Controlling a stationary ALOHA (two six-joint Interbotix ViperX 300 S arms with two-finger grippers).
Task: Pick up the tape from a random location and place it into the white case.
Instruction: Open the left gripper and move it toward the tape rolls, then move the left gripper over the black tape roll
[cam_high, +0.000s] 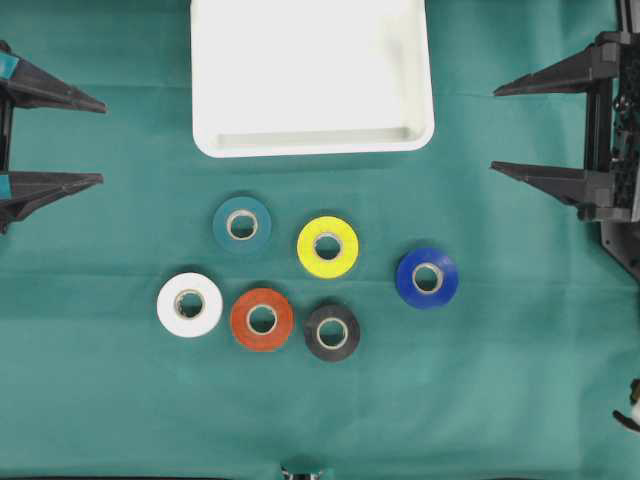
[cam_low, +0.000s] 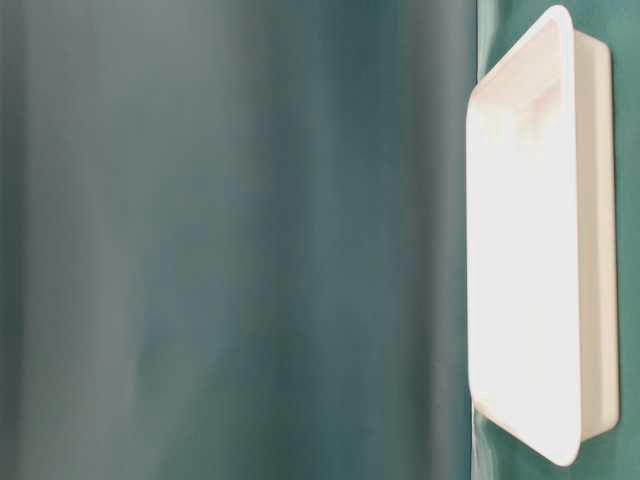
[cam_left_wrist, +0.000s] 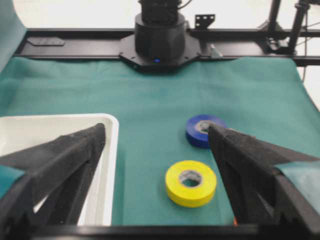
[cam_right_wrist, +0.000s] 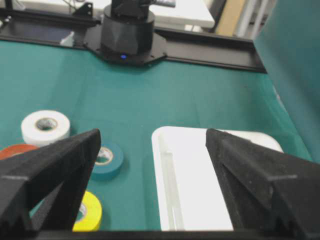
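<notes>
With both pincers, left pincer (cam_high: 95, 140) and right pincer (cam_high: 497, 127), spread wide and holding nothing: six tape rolls (cam_high: 328, 246) clustered at six o'clock of the white case (cam_high: 312, 140), awaiting pickup.

Overhead looks down; wrists face inward, sharing white case (cam_high: 312, 140).

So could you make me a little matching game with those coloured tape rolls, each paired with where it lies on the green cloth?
Things:
1. blue tape roll
2. white tape roll
3. teal tape roll
4. black tape roll

Places in the overhead view:
A. farthest left
B. nearest the white case
C. farthest right
D. lowest, beside the orange tape roll

Pairs: 1-C, 2-A, 3-B, 4-D
</notes>
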